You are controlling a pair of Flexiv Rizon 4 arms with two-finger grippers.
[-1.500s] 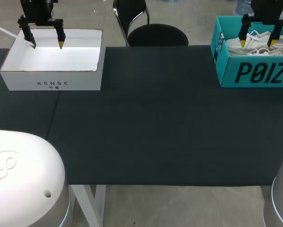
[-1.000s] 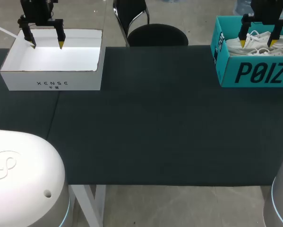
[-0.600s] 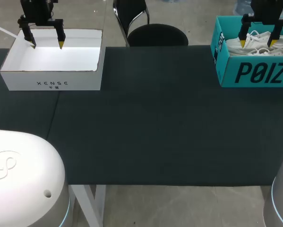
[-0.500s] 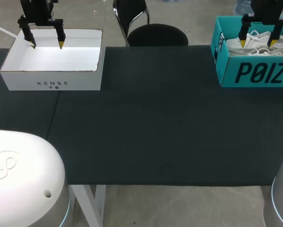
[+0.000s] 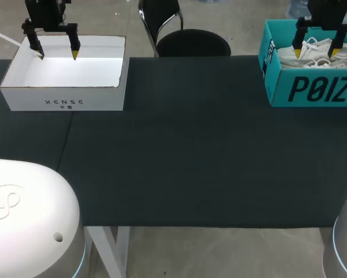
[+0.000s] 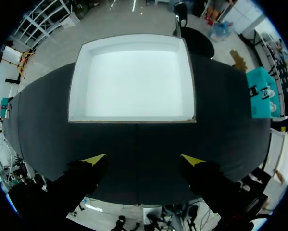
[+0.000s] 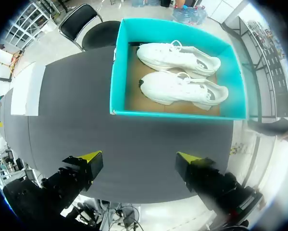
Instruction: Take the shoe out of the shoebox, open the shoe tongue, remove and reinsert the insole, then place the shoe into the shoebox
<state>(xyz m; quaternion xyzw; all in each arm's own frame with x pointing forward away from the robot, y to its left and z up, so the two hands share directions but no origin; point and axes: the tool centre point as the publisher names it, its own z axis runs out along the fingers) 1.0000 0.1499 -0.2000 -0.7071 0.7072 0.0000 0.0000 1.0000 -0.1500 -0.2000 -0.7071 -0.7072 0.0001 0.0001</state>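
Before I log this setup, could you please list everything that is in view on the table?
table: one, black covering, spans the whole view.
box: one, white, open-topped, far left of the table.
shoebox: one, teal, lid off, far right of the table.
shoes: two, white, lying side by side inside the shoebox.
arm bases: two, white, at the near corners.
left pincer: one, black with yellow tips, open, above the white box.
right pincer: one, black with yellow tips, open, above the shoebox, not touching the shoes.
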